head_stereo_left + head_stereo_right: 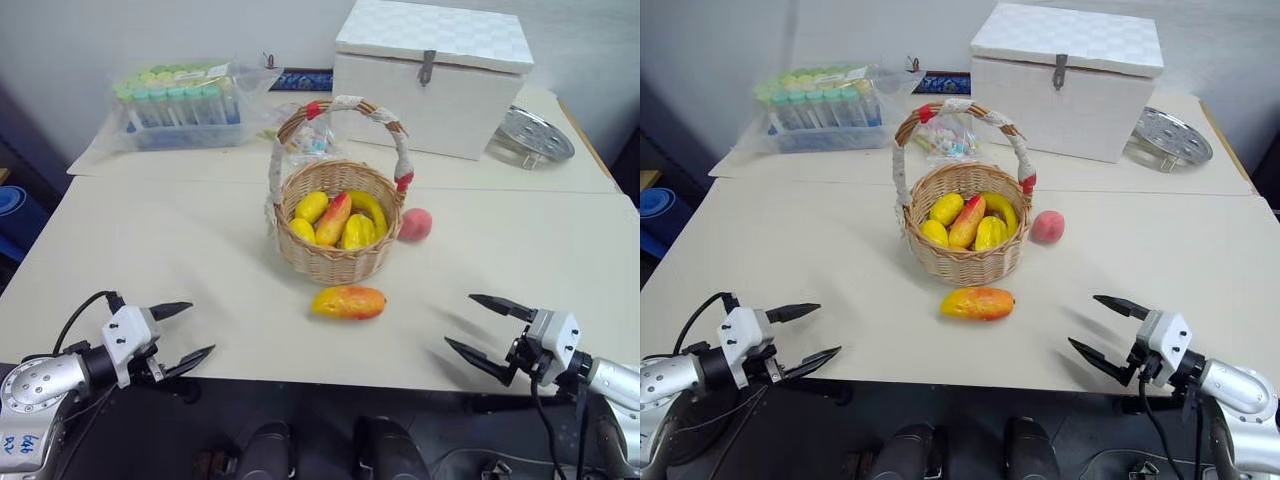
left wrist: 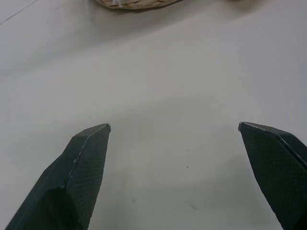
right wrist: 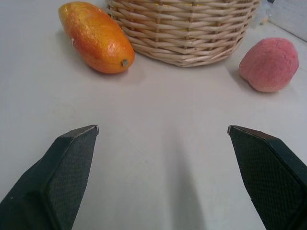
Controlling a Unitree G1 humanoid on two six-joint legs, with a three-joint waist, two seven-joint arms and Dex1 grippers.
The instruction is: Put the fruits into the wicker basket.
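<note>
Your left gripper (image 1: pixel 183 336) and right gripper (image 1: pixel 478 327) hang spread and empty. The elongated orange-yellow mango (image 1: pixel 348 301) lies at the round wicker basket's (image 1: pixel 335 262) six o'clock, the pink-red peach (image 1: pixel 415 224) at three; either could roll if you nudge it.

Head stereo downward (wrists tabletop-close)
</note>
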